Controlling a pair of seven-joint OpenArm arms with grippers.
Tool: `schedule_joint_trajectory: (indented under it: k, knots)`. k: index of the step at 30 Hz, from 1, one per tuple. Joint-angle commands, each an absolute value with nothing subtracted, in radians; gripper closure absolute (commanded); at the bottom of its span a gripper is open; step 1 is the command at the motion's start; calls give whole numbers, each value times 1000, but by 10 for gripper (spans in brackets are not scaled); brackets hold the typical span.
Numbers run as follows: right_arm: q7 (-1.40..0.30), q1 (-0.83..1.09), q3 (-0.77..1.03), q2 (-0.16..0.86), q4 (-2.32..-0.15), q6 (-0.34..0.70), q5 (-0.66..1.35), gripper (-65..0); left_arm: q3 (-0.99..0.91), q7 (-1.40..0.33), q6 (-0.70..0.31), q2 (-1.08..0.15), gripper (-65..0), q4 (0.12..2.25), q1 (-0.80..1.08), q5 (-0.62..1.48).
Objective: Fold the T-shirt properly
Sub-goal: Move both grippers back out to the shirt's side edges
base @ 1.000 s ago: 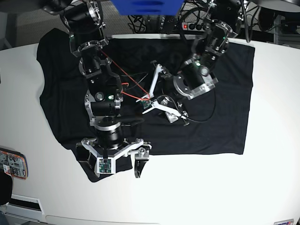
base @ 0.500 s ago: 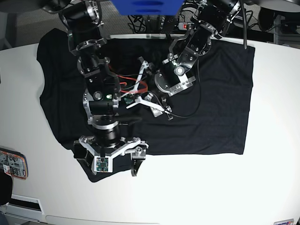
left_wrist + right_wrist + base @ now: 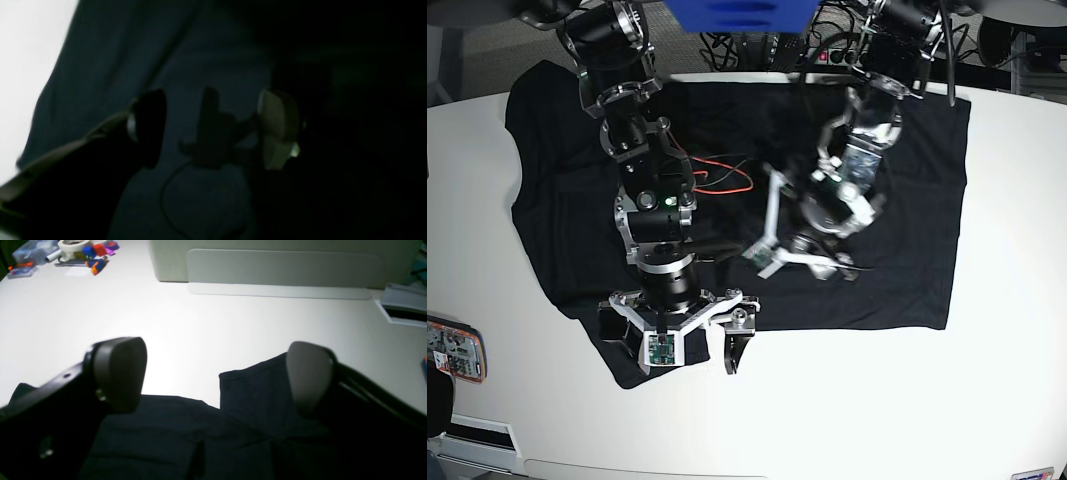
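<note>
The T-shirt [image 3: 907, 200] was spread flat across the table [image 3: 1017, 300], with one sleeve [image 3: 622, 355] lying at the near edge under the right gripper [image 3: 673, 334]. That gripper's fingers [image 3: 120, 373] were held wide apart, nothing caught between them. In the right wrist view, a folded corner of cloth [image 3: 253, 393] was seen lying well below and behind one pad [image 3: 308, 376], while the other pad was set above bare table just beyond the shirt's edge. More dark cloth was bunched below and behind both pads.

The left gripper [image 3: 802, 235] was poised over the middle of the shirt, its fingers [image 3: 772, 205] splayed open. In the left wrist view [image 3: 213, 130] only black cloth was made out between the pale pad [image 3: 277, 130] and the dark one [image 3: 150, 126]; whether cloth was touched could not be told in the gloom. A red cable [image 3: 717, 180] was looped between the two arms. A small coloured object [image 3: 452, 350] was left at the table's edge, well apart from every finger.
</note>
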State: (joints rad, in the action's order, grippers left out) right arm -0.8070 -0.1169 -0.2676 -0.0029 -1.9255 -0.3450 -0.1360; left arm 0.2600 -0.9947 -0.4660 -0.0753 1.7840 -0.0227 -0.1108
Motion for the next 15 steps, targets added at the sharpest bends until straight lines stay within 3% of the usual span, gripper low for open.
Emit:
schedule_joint_trajectory:
  k: [1,12,15]
  knots:
    - [-776,-140,-266,-10,-1951,-344,-143,-650,252,-981,-467,-90,-395,1817,-38,-102]
    - [-780,-173,-148,-1,-1942,-344,-142,-650,42,-981,-467,-231,-394,1948,-36,-99]
    - [-780,-193,-143,70,-1942,-312,-142,-650,8,-981,-467,-288,-394,1985,-36,-94]
